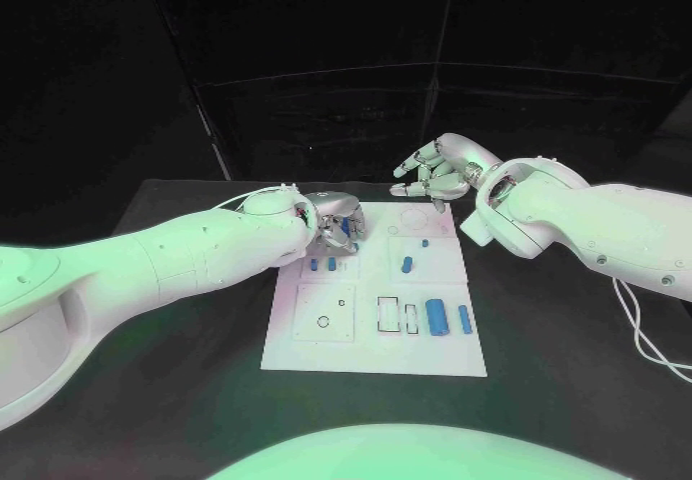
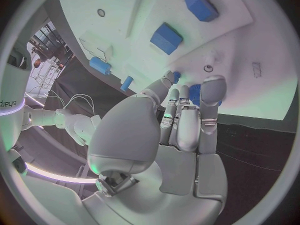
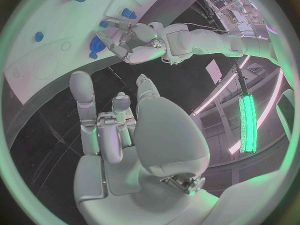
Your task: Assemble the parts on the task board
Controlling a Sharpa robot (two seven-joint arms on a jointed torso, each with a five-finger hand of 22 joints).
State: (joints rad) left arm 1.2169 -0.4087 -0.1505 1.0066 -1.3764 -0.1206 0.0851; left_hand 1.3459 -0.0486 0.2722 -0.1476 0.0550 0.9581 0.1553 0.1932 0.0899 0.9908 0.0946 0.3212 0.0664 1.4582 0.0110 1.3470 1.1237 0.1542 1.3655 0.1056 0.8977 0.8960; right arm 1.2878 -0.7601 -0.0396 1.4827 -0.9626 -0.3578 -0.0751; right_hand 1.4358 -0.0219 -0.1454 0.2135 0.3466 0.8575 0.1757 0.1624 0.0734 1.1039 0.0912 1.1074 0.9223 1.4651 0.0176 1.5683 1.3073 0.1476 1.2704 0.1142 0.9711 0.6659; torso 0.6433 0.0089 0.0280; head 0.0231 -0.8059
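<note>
Assembly barely begun, we judge.
Near edge first: blue parts (image 1: 436, 322) lie loose on the task board (image 1: 375, 360); at its far-left corner our left hand (image 1: 339, 222) touches one, grip unclear; beyond, our right hand (image 1: 433, 172) hovers empty, fingers apart.

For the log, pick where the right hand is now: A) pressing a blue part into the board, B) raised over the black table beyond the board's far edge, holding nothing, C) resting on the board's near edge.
B: the right hand hangs past the task board, its fingers apart and empty.
</note>
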